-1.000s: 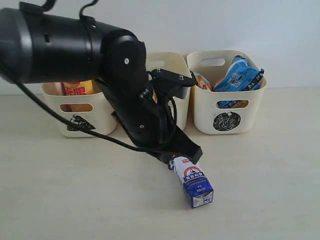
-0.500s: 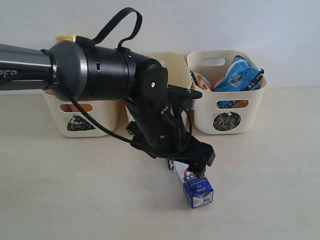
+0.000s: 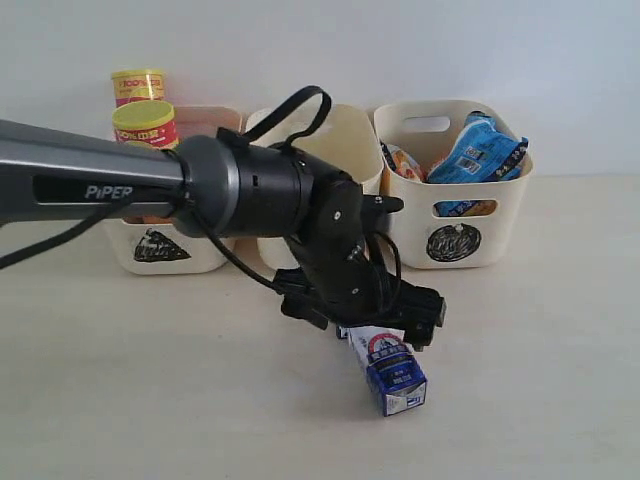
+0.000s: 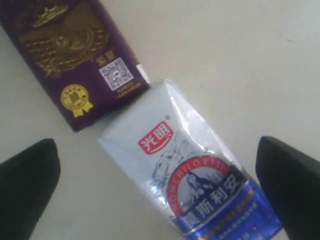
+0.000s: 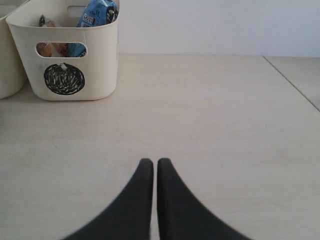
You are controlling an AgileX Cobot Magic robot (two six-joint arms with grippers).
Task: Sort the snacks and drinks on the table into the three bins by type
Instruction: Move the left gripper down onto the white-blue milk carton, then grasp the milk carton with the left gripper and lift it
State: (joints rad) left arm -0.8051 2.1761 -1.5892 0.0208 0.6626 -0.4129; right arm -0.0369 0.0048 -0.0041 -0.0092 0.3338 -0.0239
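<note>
A blue-and-white drink carton [image 3: 394, 370] lies flat on the beige table [image 3: 120, 400]. My left gripper [image 3: 366, 326] hangs just above its far end. In the left wrist view that gripper [image 4: 156, 150] is open, its fingers [image 4: 27, 190] wide on either side of the carton [image 4: 200, 185] and not touching it. The dark purple carton [image 4: 75, 55] lies corner to corner with it; in the exterior view the arm hides it. My right gripper [image 5: 151, 163] is shut and empty above bare table.
Three cream bins stand at the back. The triangle bin [image 3: 165, 245] holds two chip tubes [image 3: 145, 122]. The middle bin [image 3: 345, 135] is partly behind the arm. The circle bin [image 3: 455, 215] holds a blue packet [image 3: 480, 150] and an orange-white packet [image 3: 405, 162]. A table edge [image 5: 295, 85] runs far to the right.
My left arm has swung down and to the right, bringing its gripper over the blue-and-white carton and uncovering the chip tubes. Neither carton has moved.
</note>
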